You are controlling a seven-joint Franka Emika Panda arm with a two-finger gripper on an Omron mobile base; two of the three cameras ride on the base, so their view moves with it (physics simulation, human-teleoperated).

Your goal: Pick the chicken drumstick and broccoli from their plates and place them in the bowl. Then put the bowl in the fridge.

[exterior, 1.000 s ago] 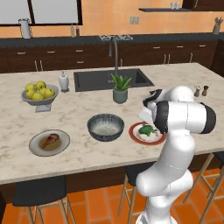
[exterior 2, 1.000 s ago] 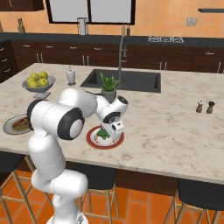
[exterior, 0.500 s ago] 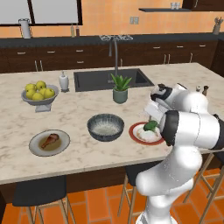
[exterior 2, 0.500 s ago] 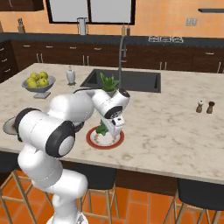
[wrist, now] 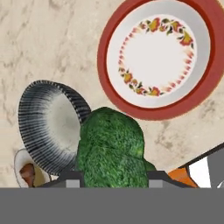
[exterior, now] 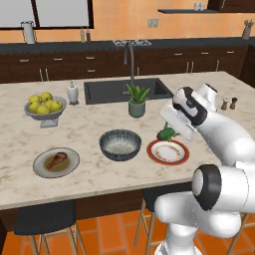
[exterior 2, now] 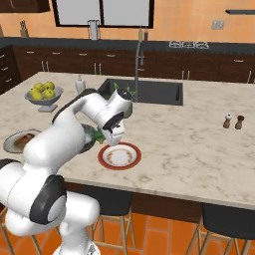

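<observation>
Gripper: one gripper [exterior: 169, 130], raised above the counter beside the red plate; its jaws are closed on the broccoli.
Broccoli: one floret [exterior: 166, 134], [wrist: 111, 148], held in the air clear of its plate, between the bowl and the red-rimmed plate.
Plates: two. One red-rimmed plate [exterior: 168, 152], [exterior 2: 119, 156], [wrist: 159, 57] with a white centre and floral ring, nothing on it. One grey plate [exterior: 56, 162], [exterior 2: 19, 141] near the counter's front edge, well apart from the red one.
Chicken drumstick: one [exterior: 56, 160], lying on the grey plate.
Bowl: one dark ribbed bowl [exterior: 120, 144], [wrist: 50, 124] on the counter between the two plates, nothing inside it.
Fruit bowl: one footed bowl [exterior: 44, 110] holding yellow fruit; exact fruit count cannot be told.
Potted plant: one [exterior: 137, 100], beside the sink.
Shakers: two [exterior 2: 233, 121], standing together.
</observation>
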